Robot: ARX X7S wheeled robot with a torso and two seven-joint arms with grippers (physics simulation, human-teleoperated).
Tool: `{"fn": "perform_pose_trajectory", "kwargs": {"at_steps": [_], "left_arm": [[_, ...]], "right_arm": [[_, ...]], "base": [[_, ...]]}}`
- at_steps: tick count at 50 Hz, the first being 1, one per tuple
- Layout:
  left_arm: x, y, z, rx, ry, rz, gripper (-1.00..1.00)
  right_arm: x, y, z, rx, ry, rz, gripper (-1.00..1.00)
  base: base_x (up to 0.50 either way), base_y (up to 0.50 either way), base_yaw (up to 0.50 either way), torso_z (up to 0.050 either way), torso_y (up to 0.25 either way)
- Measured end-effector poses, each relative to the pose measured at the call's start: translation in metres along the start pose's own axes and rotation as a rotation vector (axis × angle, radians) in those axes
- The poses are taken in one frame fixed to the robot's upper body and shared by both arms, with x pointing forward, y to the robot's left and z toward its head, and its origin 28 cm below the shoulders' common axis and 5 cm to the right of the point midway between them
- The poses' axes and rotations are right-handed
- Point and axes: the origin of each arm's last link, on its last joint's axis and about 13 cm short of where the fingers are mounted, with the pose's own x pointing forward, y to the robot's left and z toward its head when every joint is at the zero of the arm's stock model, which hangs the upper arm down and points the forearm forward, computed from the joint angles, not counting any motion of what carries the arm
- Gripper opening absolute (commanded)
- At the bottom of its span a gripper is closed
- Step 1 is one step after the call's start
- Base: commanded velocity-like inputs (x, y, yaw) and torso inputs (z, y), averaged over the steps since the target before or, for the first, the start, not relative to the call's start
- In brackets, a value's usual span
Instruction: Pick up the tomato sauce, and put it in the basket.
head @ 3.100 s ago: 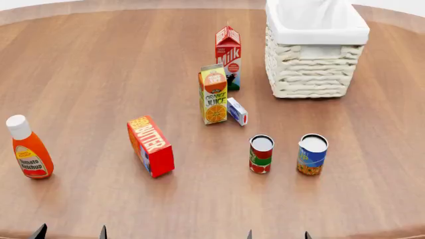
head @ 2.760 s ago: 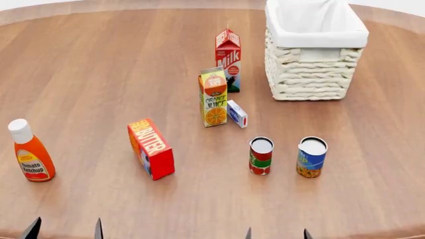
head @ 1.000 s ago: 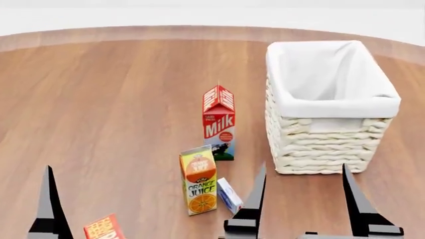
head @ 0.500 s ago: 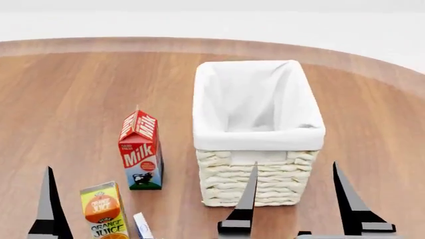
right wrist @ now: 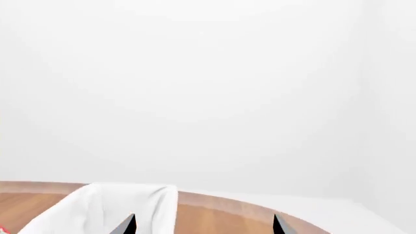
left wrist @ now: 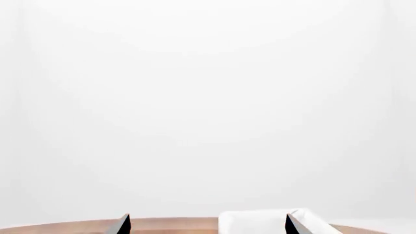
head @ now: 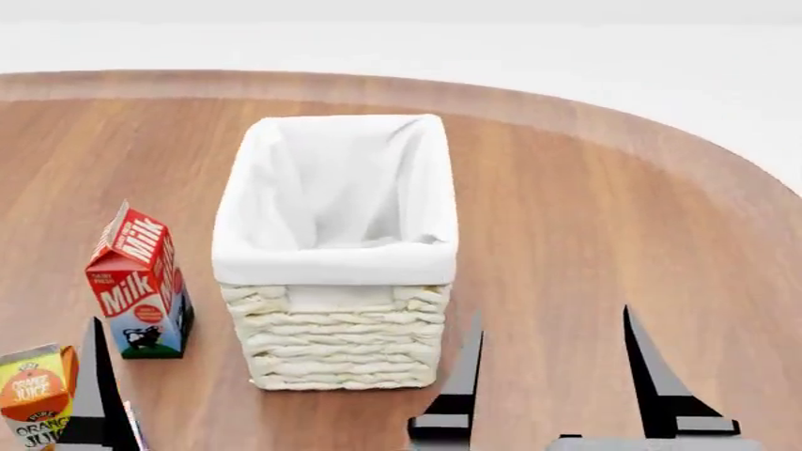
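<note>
The tomato sauce can is out of view in all three views. The cream wicker basket [head: 338,338] with its white liner stands on the wooden table, left of centre in the head view. It is empty as far as its inside shows. It also shows in the left wrist view [left wrist: 256,222] and the right wrist view [right wrist: 110,204]. My right gripper [head: 551,385] is open and empty, just right of the basket's near corner. My left gripper [left wrist: 208,225] is open and empty. Only one of its fingers [head: 94,395] shows in the head view, left of the basket.
A red milk carton [head: 138,282] stands left of the basket. An orange juice carton [head: 36,399] is at the lower left edge. The table's curved edge [head: 701,160] runs behind and to the right of the basket, with bare wood between.
The head view has swung up and to the right. The basket has shifted leftward in it. The two cans, the butter box and the ketchup bottle have left the view. Both grippers now rise into view.
</note>
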Motion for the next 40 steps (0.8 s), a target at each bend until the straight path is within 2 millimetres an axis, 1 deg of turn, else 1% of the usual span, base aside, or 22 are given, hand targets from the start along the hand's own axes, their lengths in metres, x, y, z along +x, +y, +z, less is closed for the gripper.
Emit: {"fn": "perform_pose_trajectory", "kwargs": {"at_steps": [8,23,35,40], "left_arm": [[0.0001,0.0001,0.0002,-0.012,0.004,0.000,1.00],[0.0018,0.0010,0.0024,-0.031,0.025,0.006,1.00],[0.0020,0.0014,0.0017,-0.034,0.028,0.007,1.00],[0.0022,0.0017,0.0021,-0.037,0.027,0.007,1.00]], "right_arm": [[0.0001,0.0000,0.0005,-0.013,-0.006,-0.006,1.00],[-0.0002,0.0006,-0.0014,-0.025,-0.003,-0.003,1.00],[-0.0006,0.0010,-0.0009,-0.028,-0.014,0.002,1.00],[-0.0003,0.0009,-0.0014,-0.029,-0.012,0.000,1.00]], "base": [[0.05,-0.02,0.00,0.000,0.000],[0.00,0.00,0.00,0.017,0.000],[0.47,0.00,0.00,0.017,0.000],[0.00,0.00,0.00,0.038,0.000]]}}
